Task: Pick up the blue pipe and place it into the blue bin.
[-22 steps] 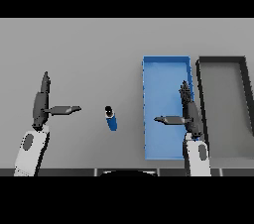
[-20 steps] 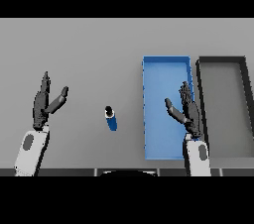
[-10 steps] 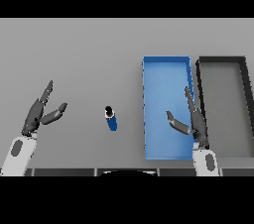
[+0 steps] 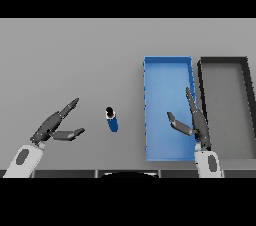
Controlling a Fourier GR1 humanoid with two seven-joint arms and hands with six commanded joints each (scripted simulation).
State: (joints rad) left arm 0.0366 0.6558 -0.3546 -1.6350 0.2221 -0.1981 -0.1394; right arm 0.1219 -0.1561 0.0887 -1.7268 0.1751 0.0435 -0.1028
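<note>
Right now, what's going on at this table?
Nothing is held yet. The blue pipe stands upright on the grey table, untouched. The left hand hovers to its left with fingers spread open, apart from it. The right hand is open over the right side of the blue bin, which has nothing in it. A dark bin sits beside the blue one, on its right.
</note>
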